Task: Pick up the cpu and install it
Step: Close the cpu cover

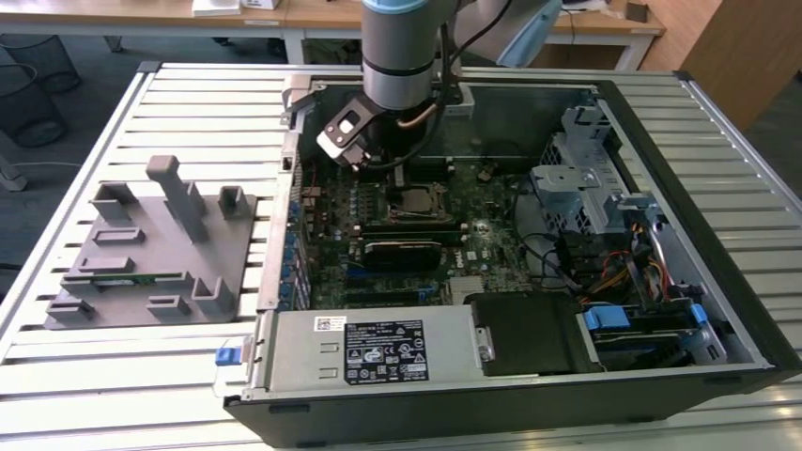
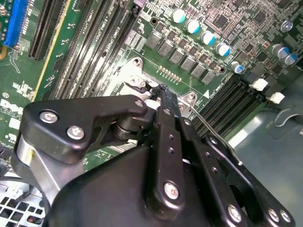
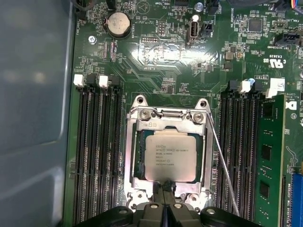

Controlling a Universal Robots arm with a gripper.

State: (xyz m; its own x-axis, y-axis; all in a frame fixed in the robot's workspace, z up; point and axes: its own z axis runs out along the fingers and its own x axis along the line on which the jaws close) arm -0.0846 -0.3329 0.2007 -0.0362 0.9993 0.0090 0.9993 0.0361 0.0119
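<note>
Computer case (image 1: 501,418) lying open on counter (image 1: 126,395), holding motherboard (image 3: 156,56). cpu (image 3: 171,155) sitting flat inside socket frame (image 3: 128,156). Above socket edge, just beside cpu, tool (image 3: 165,187) hanging with fingers pressing together, gripping nothing.

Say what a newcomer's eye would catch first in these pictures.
In the exterior view, the arm reaches into an open computer case lying on a slatted table. In the first wrist view, the shiny cpu lies inside the socket frame on the green motherboard, with the gripper shut right beside its edge.
</note>
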